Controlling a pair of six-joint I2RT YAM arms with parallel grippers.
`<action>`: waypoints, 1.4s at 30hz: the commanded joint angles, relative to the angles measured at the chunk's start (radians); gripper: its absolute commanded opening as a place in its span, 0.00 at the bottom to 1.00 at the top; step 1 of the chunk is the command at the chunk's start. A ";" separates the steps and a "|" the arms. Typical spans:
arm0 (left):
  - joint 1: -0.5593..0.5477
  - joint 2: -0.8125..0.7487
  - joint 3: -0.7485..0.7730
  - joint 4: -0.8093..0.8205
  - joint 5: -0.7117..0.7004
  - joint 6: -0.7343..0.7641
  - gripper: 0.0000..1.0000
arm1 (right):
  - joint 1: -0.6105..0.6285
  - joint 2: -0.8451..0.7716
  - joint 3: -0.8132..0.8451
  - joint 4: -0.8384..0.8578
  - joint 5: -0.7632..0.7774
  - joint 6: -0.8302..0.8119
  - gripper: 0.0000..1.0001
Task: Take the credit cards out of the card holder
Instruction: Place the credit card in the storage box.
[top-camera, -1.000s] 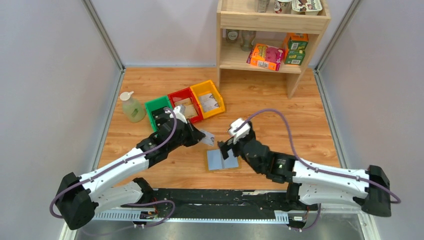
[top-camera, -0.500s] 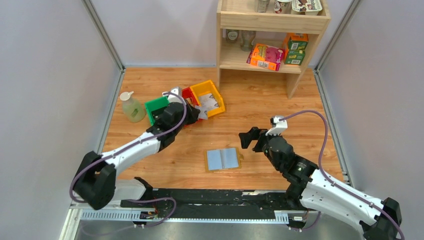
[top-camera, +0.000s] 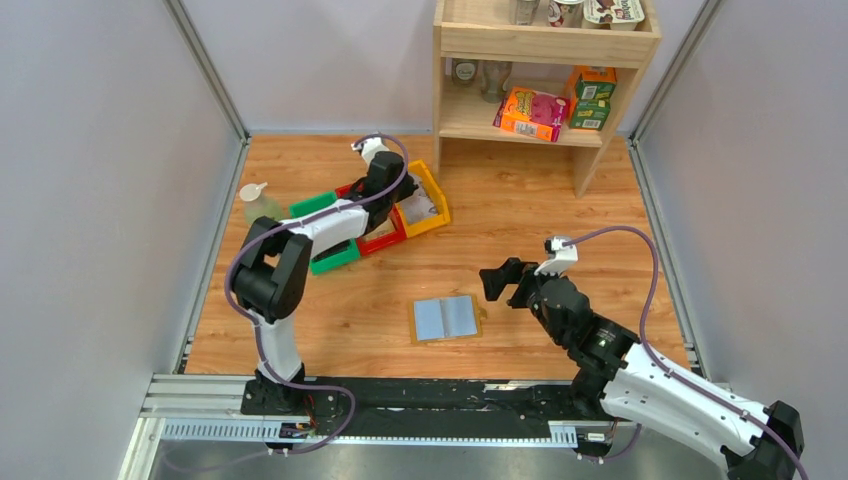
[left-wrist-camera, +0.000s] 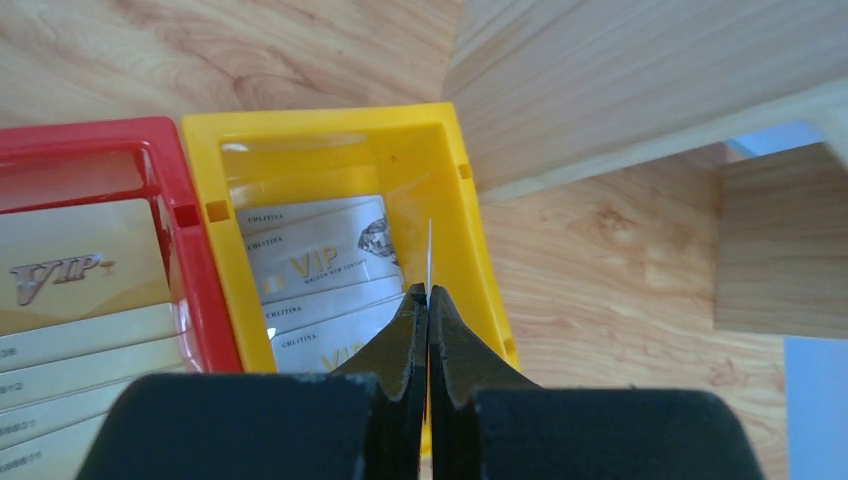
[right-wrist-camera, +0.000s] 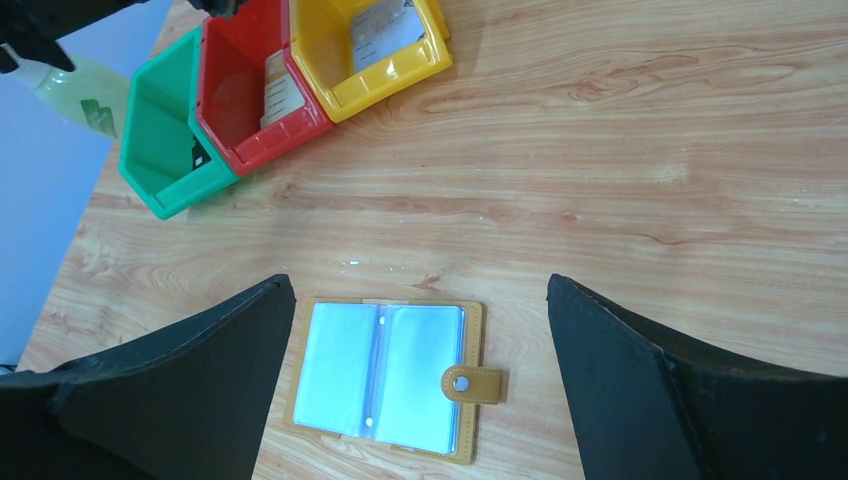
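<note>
The card holder (top-camera: 447, 319) lies open and flat on the wooden floor, its pale blue pockets up; in the right wrist view (right-wrist-camera: 385, 365) its snap tab points right. My right gripper (top-camera: 503, 280) is open and empty, hovering just beyond the holder (right-wrist-camera: 420, 282). My left gripper (top-camera: 398, 203) is over the yellow bin (top-camera: 432, 200), shut (left-wrist-camera: 428, 293) on a thin credit card (left-wrist-camera: 429, 255) seen edge-on. Several pale cards (left-wrist-camera: 320, 270) lie in the yellow bin (left-wrist-camera: 470, 250).
A red bin (left-wrist-camera: 190, 260) holding cards and a green bin (right-wrist-camera: 165, 140) sit left of the yellow one. A soap bottle (top-camera: 258, 202) stands at the far left. A wooden shelf (top-camera: 545, 60) with boxes stands at the back right.
My left arm swung from beside the card holder to over the yellow bin, carrying a card. My right gripper drew back to the right, off the holder.
</note>
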 joint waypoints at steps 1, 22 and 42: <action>0.003 0.094 0.105 -0.086 0.006 -0.068 0.00 | -0.011 -0.021 -0.010 0.028 0.000 -0.025 1.00; 0.003 0.053 0.125 -0.260 0.002 -0.102 0.59 | -0.026 -0.015 0.038 -0.044 -0.032 -0.051 1.00; -0.225 -0.508 -0.068 -0.582 0.090 0.174 0.80 | -0.025 0.178 0.206 -0.236 -0.318 -0.015 0.99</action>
